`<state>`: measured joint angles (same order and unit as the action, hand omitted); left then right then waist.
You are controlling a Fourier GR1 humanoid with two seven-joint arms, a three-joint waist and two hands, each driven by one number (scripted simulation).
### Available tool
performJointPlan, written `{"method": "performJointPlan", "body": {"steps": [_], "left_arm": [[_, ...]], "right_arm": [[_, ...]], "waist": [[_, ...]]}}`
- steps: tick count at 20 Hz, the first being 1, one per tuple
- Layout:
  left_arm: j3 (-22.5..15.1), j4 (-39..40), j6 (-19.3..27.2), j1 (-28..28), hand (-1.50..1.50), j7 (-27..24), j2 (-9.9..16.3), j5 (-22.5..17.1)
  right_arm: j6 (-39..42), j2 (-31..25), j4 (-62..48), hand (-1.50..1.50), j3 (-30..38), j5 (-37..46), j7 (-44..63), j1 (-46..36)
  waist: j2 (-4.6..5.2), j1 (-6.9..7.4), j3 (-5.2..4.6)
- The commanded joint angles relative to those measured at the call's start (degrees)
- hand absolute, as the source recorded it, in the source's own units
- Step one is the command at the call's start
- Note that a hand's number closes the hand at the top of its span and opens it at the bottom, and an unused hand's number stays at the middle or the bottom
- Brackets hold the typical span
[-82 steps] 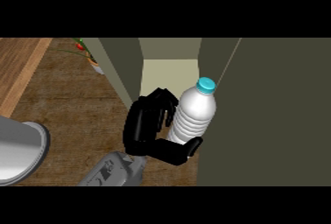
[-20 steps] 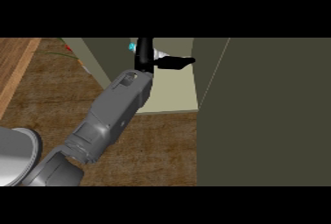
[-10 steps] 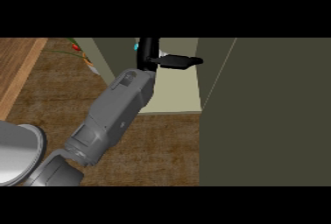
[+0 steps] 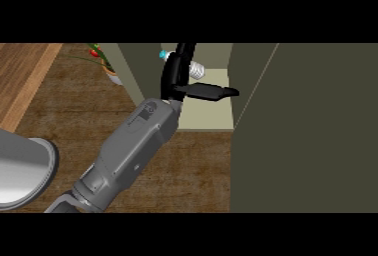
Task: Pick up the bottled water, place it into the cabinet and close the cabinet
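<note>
Cabinet (image 4: 214, 117) shelf, pale and flat, bears clear ribbed bottled water (image 4: 193, 69).

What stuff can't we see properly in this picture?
- Bottled water, head view: only its blue cap and a bit of clear body show; the hand covers the rest.
- The other hand: not in view at all.
- Potted plant: partly behind the cabinet wall, cut by the top edge.
- Metal object: cut off at the left edge.
</note>
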<state>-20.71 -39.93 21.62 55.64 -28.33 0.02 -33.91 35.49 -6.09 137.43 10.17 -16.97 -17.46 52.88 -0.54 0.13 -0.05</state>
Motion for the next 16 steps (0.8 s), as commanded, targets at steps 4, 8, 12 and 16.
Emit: {"method": "performJointPlan", "body": {"steps": [4, 8, 12, 16], "left_arm": [[-9.4, -17.8, 5.5, -13.2, -1.50, 1.8, 0.0, -1.3], [-10.4, -30.1, 3.9, -22.0, -1.50, 5.1, 3.6, 1.1], [-13.5, -37.9, 1.6, -31.6, -1.50, 4.1, 6.9, 1.7], [-16.3, -44.4, 5.4, -36.9, -1.50, 5.2, 7.1, 3.8]], "right_arm": [[-1.8, 1.1, 10.0, -1.50, -2.7, -1.3, 5.3, 2.6], [-4.7, 1.0, 8.7, -1.50, -1.8, -2.2, 6.5, -0.7], [-2.8, 1.2, 10.7, -1.50, -4.3, 1.6, 5.3, 1.0], [-0.1, -4.9, 8.5, 1.50, -6.0, -0.6, 10.1, -2.1]], "waist": [[-0.01, -0.15, -0.02], [-0.02, 1.38, -0.01], [0.03, 0.61, -0.04], [0.32, 1.11, -0.02]]}}
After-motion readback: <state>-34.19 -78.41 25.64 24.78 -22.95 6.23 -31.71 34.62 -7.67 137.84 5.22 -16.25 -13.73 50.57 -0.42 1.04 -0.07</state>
